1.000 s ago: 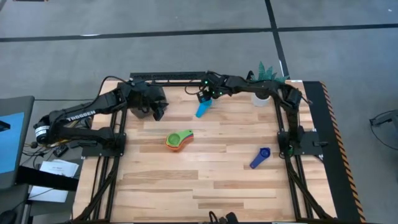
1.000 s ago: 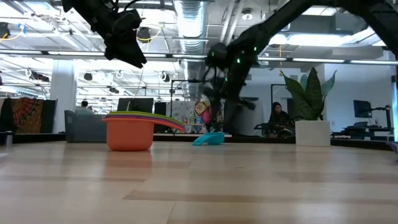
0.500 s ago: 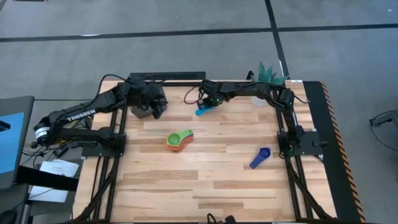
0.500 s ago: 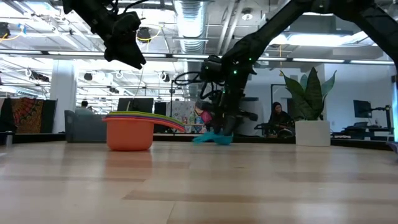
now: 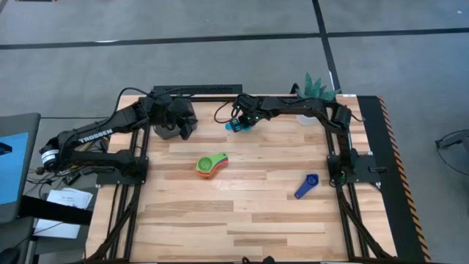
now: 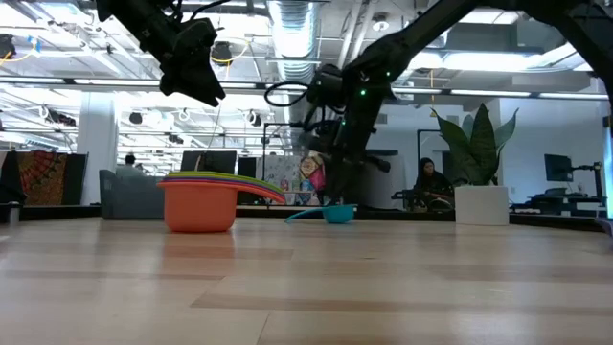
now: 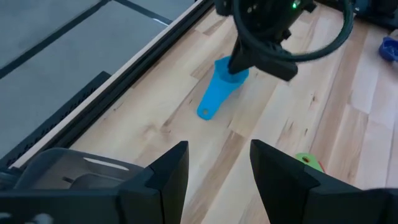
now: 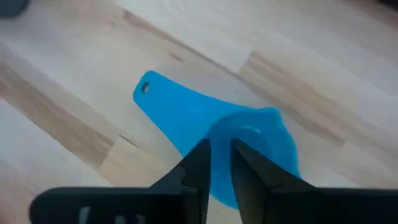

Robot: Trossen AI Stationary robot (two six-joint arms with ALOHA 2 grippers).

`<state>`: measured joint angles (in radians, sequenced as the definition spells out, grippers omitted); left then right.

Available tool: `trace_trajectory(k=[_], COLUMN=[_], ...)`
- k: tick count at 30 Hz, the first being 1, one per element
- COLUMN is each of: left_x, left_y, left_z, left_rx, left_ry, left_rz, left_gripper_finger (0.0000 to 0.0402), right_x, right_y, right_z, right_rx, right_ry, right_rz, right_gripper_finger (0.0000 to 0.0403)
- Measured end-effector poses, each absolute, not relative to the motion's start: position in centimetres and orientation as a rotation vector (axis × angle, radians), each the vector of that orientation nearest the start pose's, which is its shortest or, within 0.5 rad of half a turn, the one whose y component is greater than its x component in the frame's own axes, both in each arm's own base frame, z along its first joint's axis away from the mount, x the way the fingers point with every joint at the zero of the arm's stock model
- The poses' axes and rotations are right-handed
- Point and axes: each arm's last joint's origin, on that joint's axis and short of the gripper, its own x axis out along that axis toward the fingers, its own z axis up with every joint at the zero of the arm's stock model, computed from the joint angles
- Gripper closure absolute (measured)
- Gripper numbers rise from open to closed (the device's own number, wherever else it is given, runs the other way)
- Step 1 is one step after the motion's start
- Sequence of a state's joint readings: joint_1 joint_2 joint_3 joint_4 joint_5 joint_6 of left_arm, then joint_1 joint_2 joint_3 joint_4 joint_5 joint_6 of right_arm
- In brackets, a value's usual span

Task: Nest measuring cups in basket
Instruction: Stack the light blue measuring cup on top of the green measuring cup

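Observation:
The light blue measuring cup [image 8: 205, 121] lies on the table near the far edge, its handle [image 7: 209, 104] pointing toward the left arm. My right gripper [image 8: 219, 167] stands over its bowl, part open. A nested stack with orange, green and yellow cups [image 5: 210, 165] rests mid-table. A dark blue cup [image 5: 306, 185] lies near the right side. The dark basket [image 5: 165, 129] sits at the far left, partly under my left arm. My left gripper [image 7: 214, 177] hangs open above the table beside it, nothing between its fingers. My right gripper is over the light blue cup at the bowl's rim [image 8: 219, 138], on the side where the handle joins, its two fingers close together. The fingers come from above, slanting down from the table's right. The cup's bowl rests on the table [image 6: 337, 215], its handle roughly level.
A white plant pot [image 5: 308, 116] with a green plant stands at the far right, behind my right arm. Bare wood lies between the stack and the basket, and along the near half of the table.
My right gripper has gone down and toward the table's near edge, over the light blue cup, which lay clear of it a second ago. The cup has turned and shifted a little toward the left, its bowl now sitting under the fingers.

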<state>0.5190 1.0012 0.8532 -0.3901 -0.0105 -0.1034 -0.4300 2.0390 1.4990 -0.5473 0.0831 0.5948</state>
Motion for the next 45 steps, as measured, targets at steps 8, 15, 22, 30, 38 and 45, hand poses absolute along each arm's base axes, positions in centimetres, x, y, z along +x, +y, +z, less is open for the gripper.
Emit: trace_trajectory(k=[8, 15, 22, 30, 38, 45], left_x=[18.4, 18.4, 18.4, 18.4, 18.4, 18.4], left_y=[10.5, 10.6, 10.5, 10.5, 10.5, 10.5], left_z=[29.9, 30.0, 30.0, 30.0, 30.0, 30.0], left_rx=[-0.248, -0.235, -0.222, -0.221, -0.204, -0.179], left_ry=[0.497, 0.492, 0.496, 0.497, 0.503, 0.507], left_rz=[0.547, 0.543, 0.540, 0.539, 0.528, 0.523], left_gripper_finger=[0.0242, 0.0242, 0.0242, 0.0242, 0.0242, 0.0242], right_x=[36.7, 36.7, 37.2, 37.6, 38.1, 38.3], right_y=[-17.1, -16.8, -16.9, -17.2, -17.3, -16.7], right_z=[18.5, 18.1, 18.2, 16.2, 14.4, 14.5], right_rx=[0.823, 0.978, 1.022, 1.118, 1.139, 1.029], right_ry=[1.005, 0.987, 0.913, 0.906, 0.928, 0.983], right_rz=[-0.971, -1.033, -1.027, -1.098, -1.090, -1.020], right_gripper_finger=[0.0257, 0.0149, 0.0095, 0.0132, 0.0203, 0.0349])
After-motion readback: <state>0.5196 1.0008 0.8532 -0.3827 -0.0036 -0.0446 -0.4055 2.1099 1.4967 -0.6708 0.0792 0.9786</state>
